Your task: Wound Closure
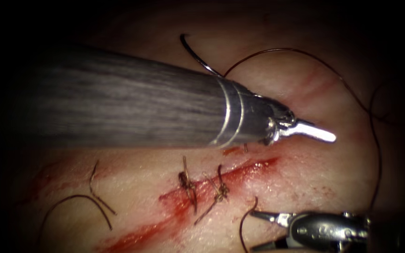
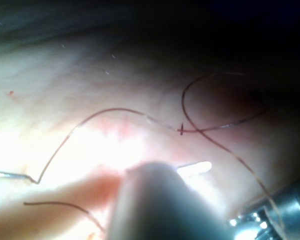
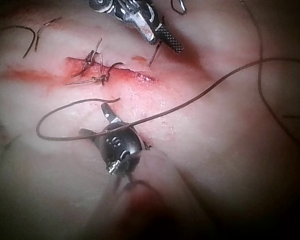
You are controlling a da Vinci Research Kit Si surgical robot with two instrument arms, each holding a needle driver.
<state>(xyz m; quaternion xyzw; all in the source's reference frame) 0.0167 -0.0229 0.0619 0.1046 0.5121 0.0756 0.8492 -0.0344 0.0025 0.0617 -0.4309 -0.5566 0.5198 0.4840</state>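
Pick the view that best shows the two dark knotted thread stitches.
Endoscope view: both dark knotted thread stitches sit unobstructed across the red cut. The right wrist view shows them too, beyond the open right claw. The left wrist view gives loose thread.

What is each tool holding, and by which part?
Nothing, as far as shows. The right tool stands open beside loose thread; the left tool is open, nothing seen between its jaws. The needle lies unheld on the tissue, partly behind the left shaft.
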